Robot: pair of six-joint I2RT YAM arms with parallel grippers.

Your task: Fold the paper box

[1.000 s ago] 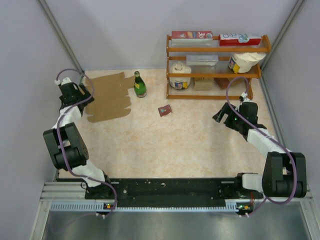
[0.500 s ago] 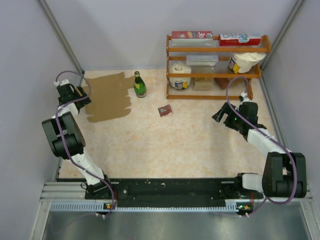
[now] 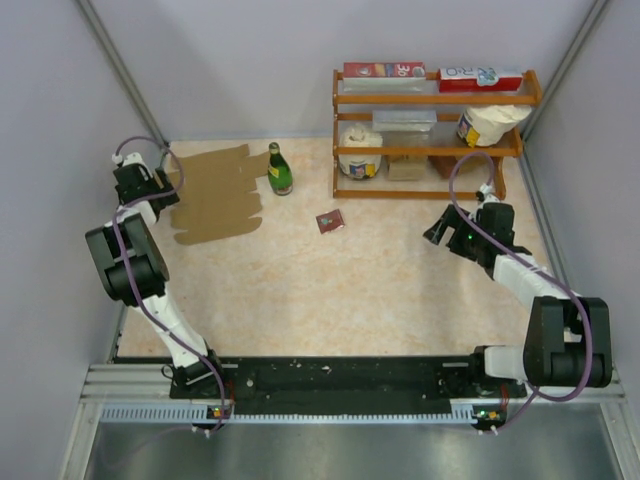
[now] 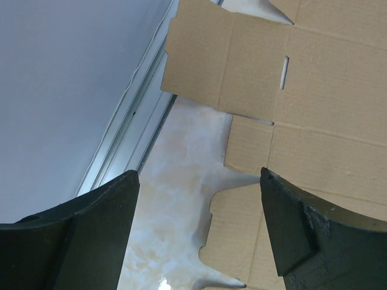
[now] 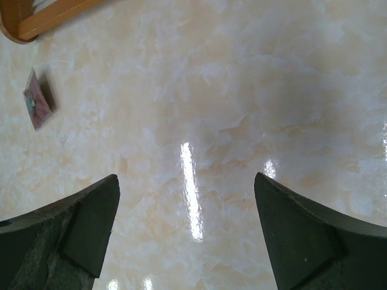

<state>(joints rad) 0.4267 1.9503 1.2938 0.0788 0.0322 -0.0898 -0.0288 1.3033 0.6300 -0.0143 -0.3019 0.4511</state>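
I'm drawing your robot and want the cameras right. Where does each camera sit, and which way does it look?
Top external: above and behind, looking down on the table; left arm and right arm show whole.
Left wrist: on the left wrist, looking down past the open left gripper at the paper box.
Right wrist: on the right wrist, looking down past the open right gripper at table, red card, wooden shelf corner.
Shared: top and left wrist see the paper box; top and right wrist, the red card.
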